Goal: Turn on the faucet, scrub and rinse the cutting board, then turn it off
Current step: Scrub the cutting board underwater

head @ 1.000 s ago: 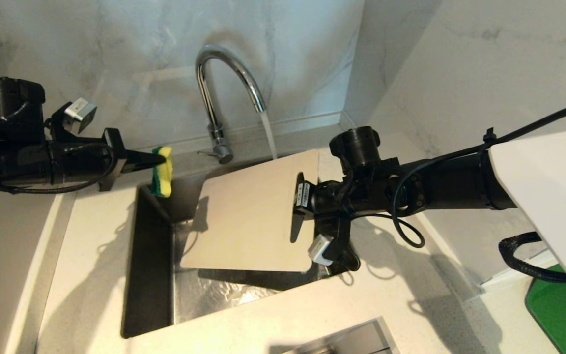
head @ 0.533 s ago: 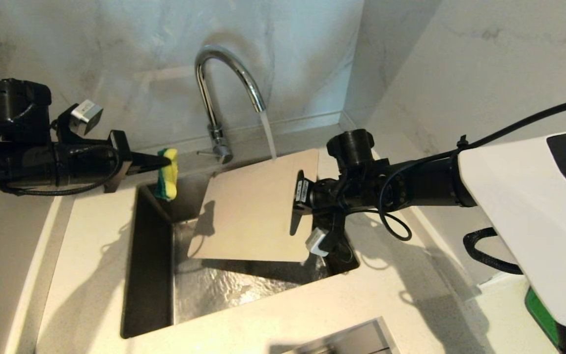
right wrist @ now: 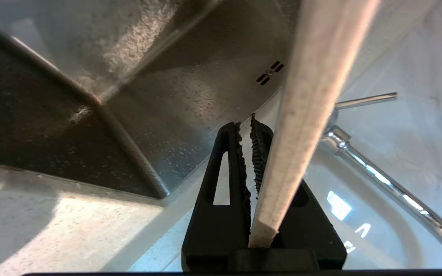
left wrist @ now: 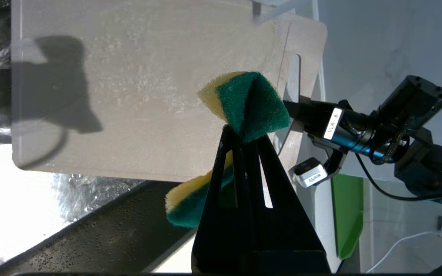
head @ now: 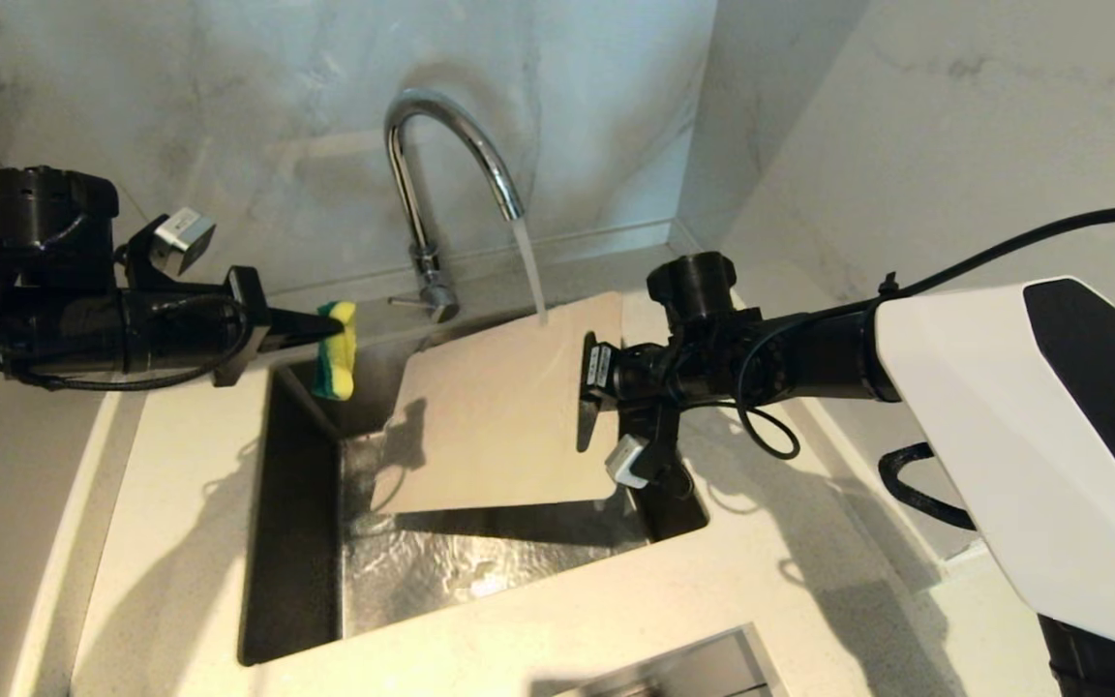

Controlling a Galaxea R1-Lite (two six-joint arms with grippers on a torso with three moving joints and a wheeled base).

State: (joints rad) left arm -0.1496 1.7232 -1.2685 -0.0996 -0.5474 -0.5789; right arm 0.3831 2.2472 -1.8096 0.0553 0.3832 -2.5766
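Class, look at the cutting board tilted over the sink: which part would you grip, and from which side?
Grip the cutting board at its handle-slot short end, coming from the robot's right. That edge is thin, free of the sink, and the right gripper already pinches it there.

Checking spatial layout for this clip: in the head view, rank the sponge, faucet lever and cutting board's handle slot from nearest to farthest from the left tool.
1. Sponge: pinched in the left tool, over the sink's left rear corner.
2. Faucet lever: behind the sink, at the faucet base.
3. Handle slot: at the cutting board right end, by the right tool.
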